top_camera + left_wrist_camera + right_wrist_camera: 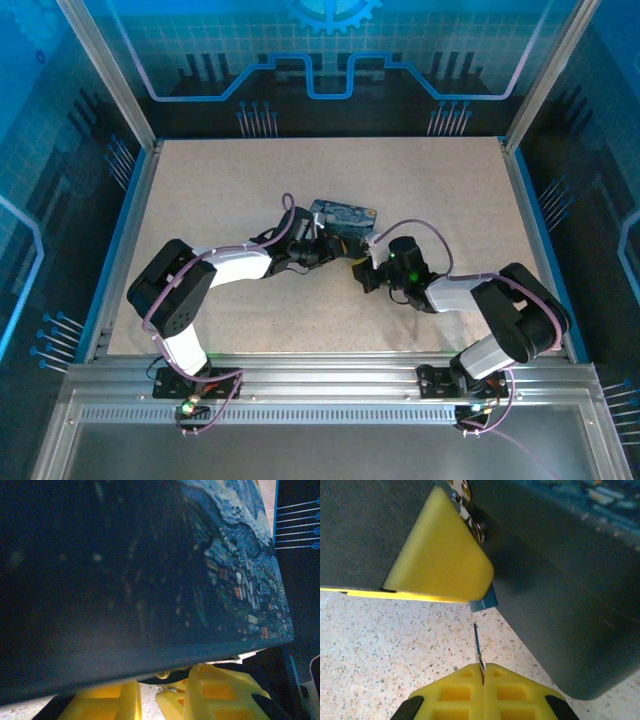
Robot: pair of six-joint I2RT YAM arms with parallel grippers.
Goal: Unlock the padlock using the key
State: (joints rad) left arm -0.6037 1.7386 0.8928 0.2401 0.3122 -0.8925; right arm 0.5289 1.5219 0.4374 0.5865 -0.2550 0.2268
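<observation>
**Item: key-to-lock insertion, alignment stage**

- **Right tool** (pixel 482 674): yellow pads pressed fully together, pinching the key (pixel 476 642) by its near end. The slim blade stands out past the fingertips, pointing away from the wrist, just above the speckled tabletop (pixel 380 650).
- **Left tool** (pixel 150 692): two yellow pads a narrow gap apart, low against the front of the dark blue tin (pixel 345 213). A small glint of metal sits between them. Whether they clamp it cannot be told.
- **The padlock** (pixel 472 522): judged to be the small blue body whose end pokes out from under one left-tool pad (pixel 440 555). It lies beyond the key tip and apart from it. The keyway itself is not visible.
- **Position on tabletop**: both tools meet at mid-table, just near of the tin.

**Handling notes (judgement):**
- The key tip looks offset from the lock, so line up the blade with the keyway before advancing.
- Advance slowly and straight, since a thin blade held only by its end may pivot or slip if it strikes the lock body.
- The left tool should hold the lock steady against the push.
- Turn only once the blade is fully seated.
</observation>
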